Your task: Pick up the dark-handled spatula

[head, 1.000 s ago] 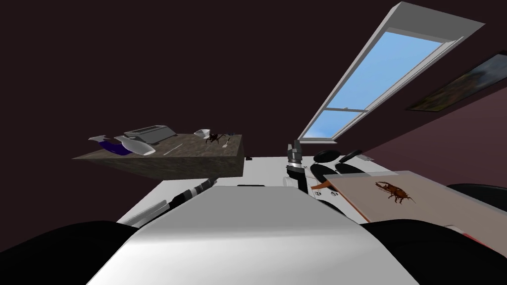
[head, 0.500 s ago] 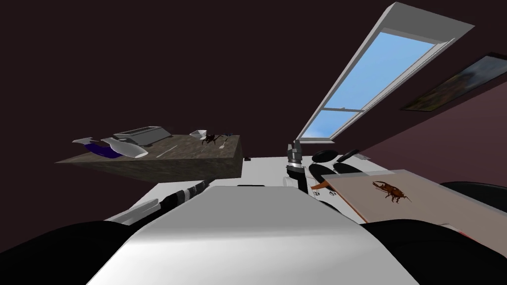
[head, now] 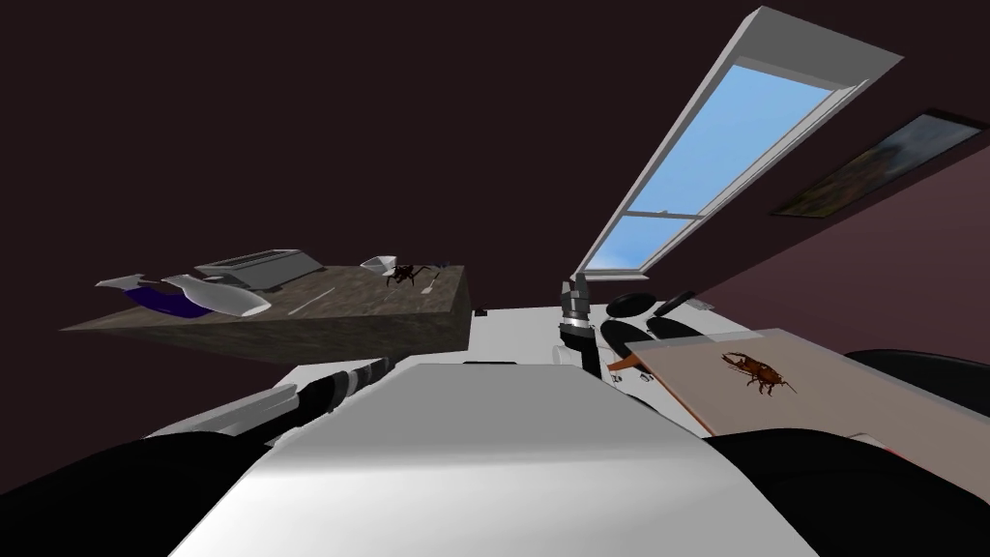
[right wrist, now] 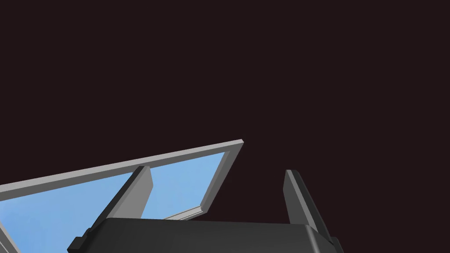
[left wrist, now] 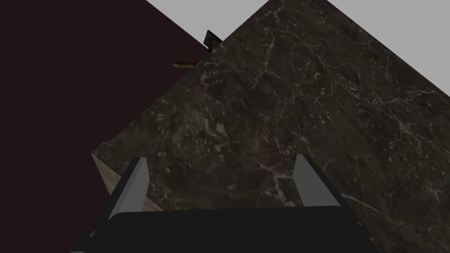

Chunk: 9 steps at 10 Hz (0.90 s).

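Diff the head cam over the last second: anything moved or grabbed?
The view swung, and that is my own turn: the dark marbled table with everything on it slid left in the head view, and the window shifted slightly too. The left forearm reached further out to my left. Nothing was grasped: the left gripper and the right gripper are open and empty. The right arm kept its place.

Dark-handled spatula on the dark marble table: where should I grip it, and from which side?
Probably its handle, from above with the open left tool: the thin dark-handled spatula lies flat on the dark marble table near its far right corner, beside a dark spider-like figure. Handle end is too small to tell.
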Motion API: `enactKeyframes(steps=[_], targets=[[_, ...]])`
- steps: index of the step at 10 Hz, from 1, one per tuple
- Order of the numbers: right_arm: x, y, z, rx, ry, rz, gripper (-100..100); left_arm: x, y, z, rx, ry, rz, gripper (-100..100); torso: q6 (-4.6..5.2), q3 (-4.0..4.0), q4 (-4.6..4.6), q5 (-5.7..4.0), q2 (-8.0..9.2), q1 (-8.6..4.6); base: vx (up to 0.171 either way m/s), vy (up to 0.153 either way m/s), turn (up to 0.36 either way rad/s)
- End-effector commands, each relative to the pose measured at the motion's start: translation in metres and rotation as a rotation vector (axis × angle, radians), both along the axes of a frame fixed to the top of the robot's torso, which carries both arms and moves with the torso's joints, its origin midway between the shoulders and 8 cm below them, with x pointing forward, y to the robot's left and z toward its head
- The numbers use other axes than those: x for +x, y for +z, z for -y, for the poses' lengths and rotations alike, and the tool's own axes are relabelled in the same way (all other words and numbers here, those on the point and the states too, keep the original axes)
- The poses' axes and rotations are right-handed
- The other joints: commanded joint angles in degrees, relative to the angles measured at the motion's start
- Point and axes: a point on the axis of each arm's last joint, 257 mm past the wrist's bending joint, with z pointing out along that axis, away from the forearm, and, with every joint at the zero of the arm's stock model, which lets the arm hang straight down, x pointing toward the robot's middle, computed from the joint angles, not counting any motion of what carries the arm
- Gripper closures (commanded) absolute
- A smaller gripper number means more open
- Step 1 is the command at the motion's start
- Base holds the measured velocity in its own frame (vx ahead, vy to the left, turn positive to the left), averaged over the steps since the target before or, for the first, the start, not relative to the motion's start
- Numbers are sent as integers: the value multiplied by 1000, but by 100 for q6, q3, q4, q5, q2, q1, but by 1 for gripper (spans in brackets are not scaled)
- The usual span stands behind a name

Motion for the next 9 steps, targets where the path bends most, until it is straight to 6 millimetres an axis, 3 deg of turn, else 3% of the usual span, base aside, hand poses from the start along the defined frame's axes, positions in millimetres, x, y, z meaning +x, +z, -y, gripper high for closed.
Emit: enactKeyframes(steps=[1,3,6,9], targets=[[0,0,0,0,0,0,0,-8,-3,-25,59,1,-42,-100,0,0,0,0,0,0,88,-41,-62],[0,0,0,0,0,0,0,-6,2,-34,92,-30,-53,-100,1,-5,-2,1,-8,0,62,-28,-19],[0,0,0,0,0,0,0,-14,4,-74,200,-42,-117,-100,0,-4,-1,2,-6,6,87,-27,-61],[0,0,0,0,0,0,0,-14,13,-98,277,-76,-151,-100,2,-15,-6,2,-27,0,117,-32,-49]])
